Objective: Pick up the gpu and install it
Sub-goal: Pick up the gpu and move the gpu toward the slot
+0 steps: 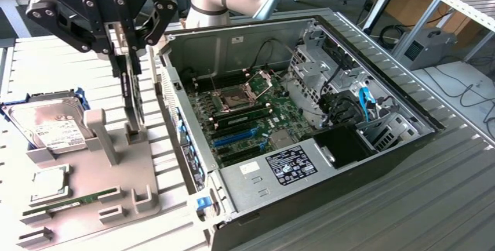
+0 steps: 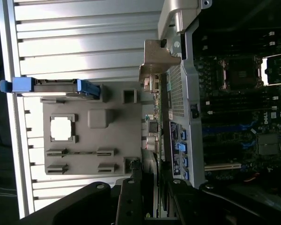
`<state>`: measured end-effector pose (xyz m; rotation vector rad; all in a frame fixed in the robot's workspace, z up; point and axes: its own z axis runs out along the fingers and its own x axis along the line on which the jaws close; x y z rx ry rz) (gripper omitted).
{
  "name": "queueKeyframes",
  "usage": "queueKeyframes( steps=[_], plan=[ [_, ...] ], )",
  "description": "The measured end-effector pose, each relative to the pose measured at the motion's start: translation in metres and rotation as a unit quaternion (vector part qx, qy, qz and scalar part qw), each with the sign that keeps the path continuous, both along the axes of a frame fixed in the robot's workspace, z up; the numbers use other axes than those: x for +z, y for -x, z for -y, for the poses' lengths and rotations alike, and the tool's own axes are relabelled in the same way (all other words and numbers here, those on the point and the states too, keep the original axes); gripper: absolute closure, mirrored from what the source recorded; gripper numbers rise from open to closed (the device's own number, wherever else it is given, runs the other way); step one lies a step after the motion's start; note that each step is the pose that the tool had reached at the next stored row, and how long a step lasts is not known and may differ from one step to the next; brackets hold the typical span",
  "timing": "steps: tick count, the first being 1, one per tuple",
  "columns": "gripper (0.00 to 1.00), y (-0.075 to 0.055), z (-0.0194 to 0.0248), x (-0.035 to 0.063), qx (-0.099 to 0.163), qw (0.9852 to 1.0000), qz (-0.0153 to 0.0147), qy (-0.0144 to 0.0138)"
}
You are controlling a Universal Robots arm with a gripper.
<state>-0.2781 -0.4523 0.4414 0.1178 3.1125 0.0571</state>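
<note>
The gpu (image 1: 132, 97) hangs edge-on and upright, a thin dark card running down from my gripper (image 1: 127, 45), which is shut on its upper edge. Its lower end is level with the posts of the grey fixture (image 1: 116, 170); whether it touches them I cannot tell. In the wrist view the gpu (image 2: 153, 122) runs straight away from my gripper (image 2: 150, 199), its silver end bracket (image 2: 152, 65) farthest out, beside the case wall. The open computer case (image 1: 386, 94) lies at the exterior view's right of the gpu, motherboard (image 1: 247, 112) facing up.
On the grey fixture lie a hard drive (image 1: 50, 126) in a blue caddy, a square CPU (image 1: 48, 181) and a narrow green RAM stick (image 1: 73, 197). The case's side wall (image 1: 182, 129) stands close to the gpu. Cables and a drive cage (image 1: 325, 71) fill the case's far side.
</note>
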Motion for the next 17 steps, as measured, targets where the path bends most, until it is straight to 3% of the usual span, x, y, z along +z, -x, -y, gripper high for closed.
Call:
queueKeyframes(
  steps=[17],
  plan=[
    [0.74, -0.013, 0.0, 0.0, 0.0, 1.0, 0.0, 0.0]
  ],
)
